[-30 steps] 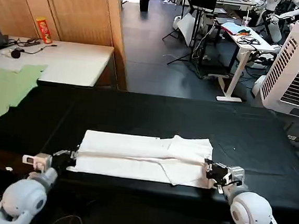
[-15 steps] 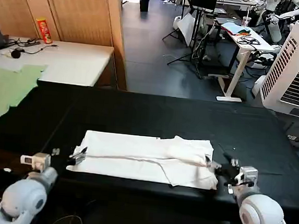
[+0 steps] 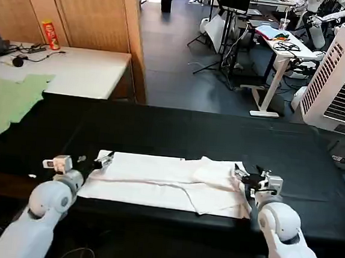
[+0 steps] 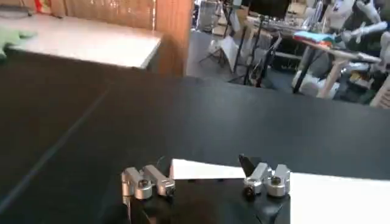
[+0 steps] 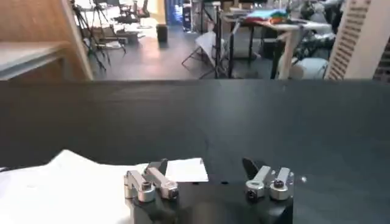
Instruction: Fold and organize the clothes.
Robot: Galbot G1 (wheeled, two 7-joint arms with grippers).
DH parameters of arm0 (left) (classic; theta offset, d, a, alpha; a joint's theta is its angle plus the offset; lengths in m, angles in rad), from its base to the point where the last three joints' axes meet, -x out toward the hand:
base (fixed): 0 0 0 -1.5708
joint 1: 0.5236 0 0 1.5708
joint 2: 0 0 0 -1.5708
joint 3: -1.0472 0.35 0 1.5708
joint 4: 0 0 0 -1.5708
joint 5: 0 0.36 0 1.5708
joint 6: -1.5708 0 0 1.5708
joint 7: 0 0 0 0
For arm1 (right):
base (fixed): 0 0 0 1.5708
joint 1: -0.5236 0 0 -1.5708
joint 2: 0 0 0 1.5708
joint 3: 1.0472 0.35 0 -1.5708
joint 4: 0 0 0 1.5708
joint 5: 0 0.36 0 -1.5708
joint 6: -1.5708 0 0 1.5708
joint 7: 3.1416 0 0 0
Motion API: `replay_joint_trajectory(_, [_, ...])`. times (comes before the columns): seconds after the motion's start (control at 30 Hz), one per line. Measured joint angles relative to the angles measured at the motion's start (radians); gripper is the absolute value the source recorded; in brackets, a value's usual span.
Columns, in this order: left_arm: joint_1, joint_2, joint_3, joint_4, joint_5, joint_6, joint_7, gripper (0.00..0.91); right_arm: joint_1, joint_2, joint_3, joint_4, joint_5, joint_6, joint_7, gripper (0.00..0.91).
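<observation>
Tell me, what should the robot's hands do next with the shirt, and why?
Probably lower both pincers and pinch the far corners. The left pincer and right pincer sit open at the far corners of the half-folded white T-shirt, holding nothing.

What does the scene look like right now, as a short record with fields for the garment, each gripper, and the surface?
garment: white cotton T-shirt, folded into a long band, lying flat
surface: black cloth-covered table
left gripper: at the band's left far corner, fingers open
right gripper: at the band's right far corner, fingers open
other: pale green garment on the white side table
</observation>
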Motion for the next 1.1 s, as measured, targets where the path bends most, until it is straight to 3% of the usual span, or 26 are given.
replay_joint_trajectory(0.03, [-0.009, -0.003, 0.003, 0.014, 0.0, -0.002, 0.001, 0.878, 0.006, 0.006, -0.002, -0.008, -0.005, 0.0, -0.001, 0.761])
replay_joint_trajectory(0.13, [-0.03, -0.008, 0.012, 0.048, 0.005, -0.006, 0.002, 0.546, 0.019, 0.025, -0.009, -0.024, -0.012, -0.003, -0.004, 0.302])
replay_joint_trajectory(0.2, [-0.04, -0.01, 0.014, 0.067, 0.007, -0.006, 0.0, 0.4, 0.024, 0.036, -0.011, -0.034, -0.019, -0.002, -0.005, 0.088])
replay_joint_trajectory(0.23, [-0.045, -0.01, 0.014, 0.076, 0.01, -0.006, -0.002, 0.332, 0.025, 0.04, -0.011, -0.038, -0.023, -0.001, -0.006, 0.068])
replay_joint_trajectory(0.27, [-0.048, -0.01, 0.014, 0.083, 0.014, -0.007, -0.003, 0.176, 0.026, 0.044, -0.013, -0.041, -0.027, 0.0, -0.006, 0.068])
replay_joint_trajectory(0.33, [-0.053, -0.01, 0.014, 0.098, 0.027, -0.013, -0.005, 0.137, 0.026, 0.051, -0.014, -0.046, -0.034, 0.001, -0.006, 0.059])
replay_joint_trajectory(0.4, [-0.055, -0.01, 0.013, 0.111, 0.039, -0.019, -0.006, 0.01, 0.026, 0.059, -0.016, -0.049, -0.042, 0.004, -0.005, 0.039])
replay_joint_trajectory(1.1, [-0.058, -0.016, 0.018, 0.142, 0.275, -0.111, 0.027, 0.0, -0.009, 0.092, -0.002, -0.034, -0.101, 0.044, 0.015, 0.01])
